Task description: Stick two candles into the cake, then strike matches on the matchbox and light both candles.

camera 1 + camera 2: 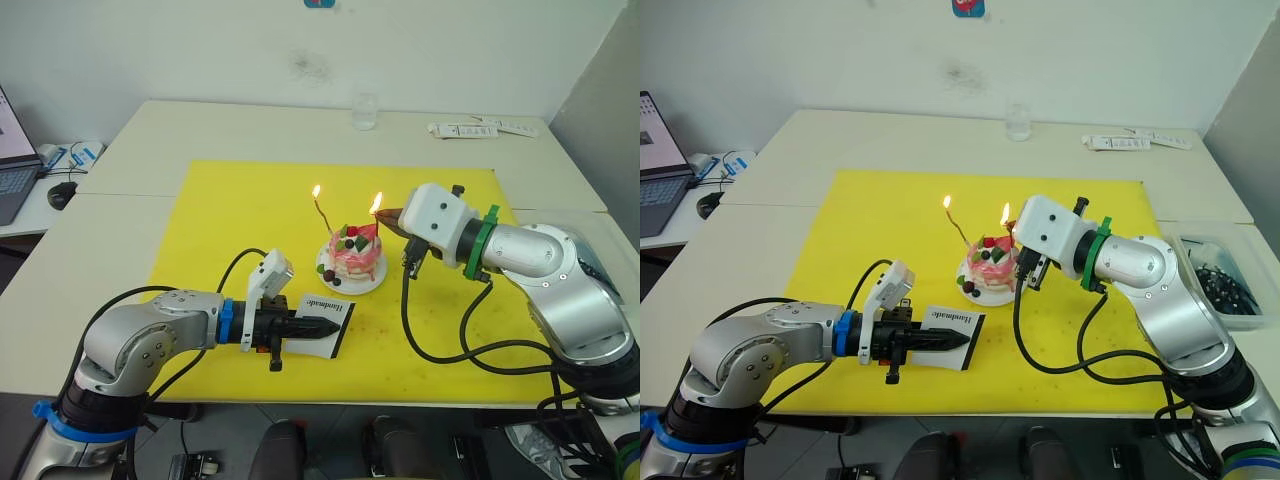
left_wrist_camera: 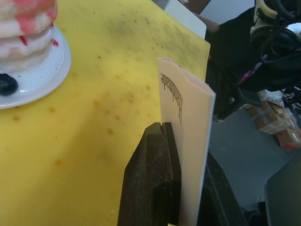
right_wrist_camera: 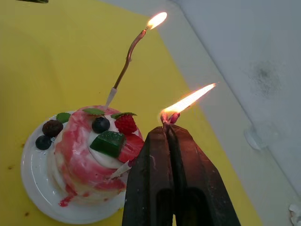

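Matchbox, flat white card with black "Handmade" lettering [image 2: 186, 127], is held up above the yellow mat [image 1: 230, 215], clamped in the left tool [image 1: 325, 327]. Small pink-and-white cake [image 1: 354, 257] on its glossy white plate [image 3: 33, 181] carries two thin candles, the left one wavy, reddish, lit. Right tool [image 3: 168, 129] pinches a burning stub; risk: flame reaching its fingertips.

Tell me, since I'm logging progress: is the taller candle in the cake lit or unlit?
Lit. The taller candle stands in the cake with a flame at its tip.
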